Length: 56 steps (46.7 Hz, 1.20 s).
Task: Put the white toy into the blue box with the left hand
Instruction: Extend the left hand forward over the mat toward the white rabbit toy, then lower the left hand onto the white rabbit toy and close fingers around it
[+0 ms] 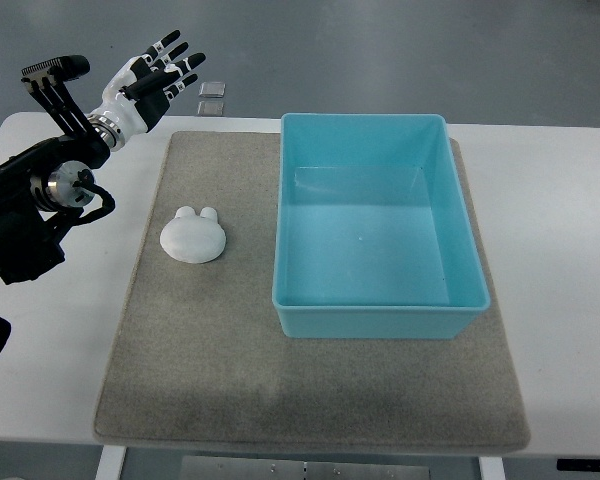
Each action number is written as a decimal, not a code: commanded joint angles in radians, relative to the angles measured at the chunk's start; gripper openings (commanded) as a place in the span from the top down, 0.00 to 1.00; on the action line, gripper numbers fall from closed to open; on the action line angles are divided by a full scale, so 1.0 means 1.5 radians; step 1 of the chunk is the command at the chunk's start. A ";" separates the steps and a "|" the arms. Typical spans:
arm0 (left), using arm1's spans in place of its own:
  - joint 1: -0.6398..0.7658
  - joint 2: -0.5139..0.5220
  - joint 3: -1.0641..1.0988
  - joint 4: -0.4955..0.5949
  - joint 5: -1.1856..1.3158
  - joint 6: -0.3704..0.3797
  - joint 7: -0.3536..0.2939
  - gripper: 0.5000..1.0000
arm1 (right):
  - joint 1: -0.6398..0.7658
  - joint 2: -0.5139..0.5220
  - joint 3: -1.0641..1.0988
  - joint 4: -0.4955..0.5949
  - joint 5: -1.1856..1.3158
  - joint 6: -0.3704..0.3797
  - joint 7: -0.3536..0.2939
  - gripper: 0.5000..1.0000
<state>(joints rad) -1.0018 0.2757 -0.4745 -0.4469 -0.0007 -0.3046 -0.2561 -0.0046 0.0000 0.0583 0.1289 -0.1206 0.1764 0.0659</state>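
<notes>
A white toy (193, 237), rounded with two small ears, lies on the grey mat (310, 400) left of the blue box (376, 315). The box is open-topped and nothing lies inside it. My left hand (158, 75) hovers at the upper left, beyond the mat's far left corner, well away from the toy. Its fingers are spread and hold nothing. The right arm does not show.
The mat lies on a white table (570, 260). Two small grey squares (212, 97) sit on the floor past the table's far edge. My left forearm (30, 200) reaches in over the table's left side.
</notes>
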 commanded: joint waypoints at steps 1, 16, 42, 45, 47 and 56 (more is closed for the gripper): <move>-0.002 0.026 0.017 -0.028 0.018 0.001 0.000 0.02 | 0.000 0.000 0.000 0.000 0.000 0.000 0.000 0.13; -0.027 0.124 0.105 -0.128 0.107 -0.003 0.000 0.02 | 0.000 0.000 0.000 0.000 0.001 0.000 0.001 0.13; -0.025 0.237 0.132 -0.277 0.441 -0.105 -0.009 0.02 | 0.000 0.000 0.000 0.000 0.000 0.000 0.000 0.13; -0.027 0.257 0.133 -0.305 0.465 -0.107 -0.009 0.02 | 0.000 0.000 0.000 0.000 0.000 0.000 0.000 0.13; -0.027 0.270 0.133 -0.325 0.486 -0.107 -0.009 0.02 | 0.000 0.000 0.000 0.000 0.001 0.000 0.000 0.13; -0.027 0.308 0.132 -0.390 0.600 -0.106 -0.010 0.03 | 0.000 0.000 0.000 0.000 0.001 0.000 0.000 0.13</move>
<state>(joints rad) -1.0417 0.7274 -0.2746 -1.0093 0.8510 -0.4651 -0.2716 -0.0046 0.0000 0.0583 0.1288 -0.1203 0.1764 0.0658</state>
